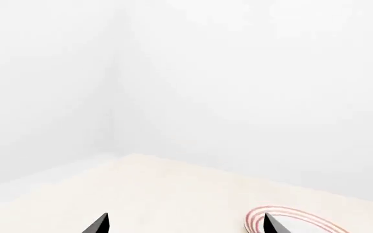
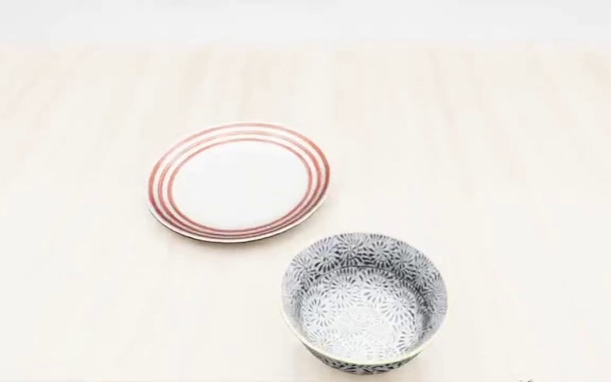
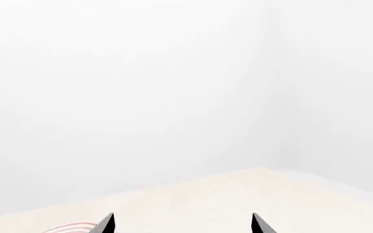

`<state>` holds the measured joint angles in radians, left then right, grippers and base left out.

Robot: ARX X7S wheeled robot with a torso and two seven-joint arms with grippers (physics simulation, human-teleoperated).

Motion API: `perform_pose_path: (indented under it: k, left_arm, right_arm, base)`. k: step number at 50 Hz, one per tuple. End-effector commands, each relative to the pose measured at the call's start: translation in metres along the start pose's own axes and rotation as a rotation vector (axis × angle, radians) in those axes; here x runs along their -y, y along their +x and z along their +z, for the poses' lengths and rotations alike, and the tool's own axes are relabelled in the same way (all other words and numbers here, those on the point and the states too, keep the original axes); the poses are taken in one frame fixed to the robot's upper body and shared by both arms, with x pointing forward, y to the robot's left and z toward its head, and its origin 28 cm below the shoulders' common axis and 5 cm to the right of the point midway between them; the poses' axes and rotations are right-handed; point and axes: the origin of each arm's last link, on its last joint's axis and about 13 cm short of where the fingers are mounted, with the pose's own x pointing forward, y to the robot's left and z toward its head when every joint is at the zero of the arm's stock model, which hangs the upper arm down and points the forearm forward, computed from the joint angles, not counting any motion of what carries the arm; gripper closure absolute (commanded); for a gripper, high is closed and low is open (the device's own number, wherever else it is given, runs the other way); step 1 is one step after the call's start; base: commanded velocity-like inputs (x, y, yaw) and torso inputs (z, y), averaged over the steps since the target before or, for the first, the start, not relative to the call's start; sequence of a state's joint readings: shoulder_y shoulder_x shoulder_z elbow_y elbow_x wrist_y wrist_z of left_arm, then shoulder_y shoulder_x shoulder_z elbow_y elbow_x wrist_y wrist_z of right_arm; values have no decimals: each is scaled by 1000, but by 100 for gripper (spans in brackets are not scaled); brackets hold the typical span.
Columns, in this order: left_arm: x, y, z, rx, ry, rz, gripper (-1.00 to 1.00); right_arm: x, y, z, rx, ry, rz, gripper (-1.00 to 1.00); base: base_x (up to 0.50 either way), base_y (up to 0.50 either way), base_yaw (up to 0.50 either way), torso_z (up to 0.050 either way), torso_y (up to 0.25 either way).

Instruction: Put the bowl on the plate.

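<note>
All I've got besides the job items: a pale worktop (image 2: pixel 518 143), light beige with faint wood-grain streaks running front to back, filling nearly the whole head view. Its far edge sits near the top of that view, with a plain white wall (image 2: pixel 305 20) behind it. From the left wrist view I see a far corner of the worktop (image 1: pixel 141 194) against white walls (image 1: pixel 251 87) that meet in a soft vertical seam. Right wrist view shows much the same: worktop corner (image 3: pixel 258 189), white walls (image 3: pixel 122 87), faint seam. Even lighting, no hard shadows.
</note>
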<state>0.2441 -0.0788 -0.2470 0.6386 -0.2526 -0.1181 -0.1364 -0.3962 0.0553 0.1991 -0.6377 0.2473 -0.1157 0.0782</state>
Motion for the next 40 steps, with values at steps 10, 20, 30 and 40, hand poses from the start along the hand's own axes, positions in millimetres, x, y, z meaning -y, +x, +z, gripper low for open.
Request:
perform_pose_path:
  k: [10, 20, 30, 40]
  left_arm:
    - [-15, -12, 30, 106, 12, 80, -100]
    - [-16, -11, 29, 107, 11, 94, -100]
    - [-17, -11, 29, 106, 9, 104, -100]
    - [-19, -11, 29, 108, 5, 112, -100]
  right_arm:
    - [10, -12, 25, 123, -47, -81, -100]
    - [13, -12, 24, 133, -160, -126, -100]
    - [14, -11, 23, 129, -117, -162, -100]
    - [13, -8, 20, 63, -143, -166, -100]
  base:
    - [500, 0, 0, 0, 0]
    - [300, 0, 0, 0, 0]
    - [0, 371, 0, 0, 0]
    - [0, 0, 0, 0, 0]
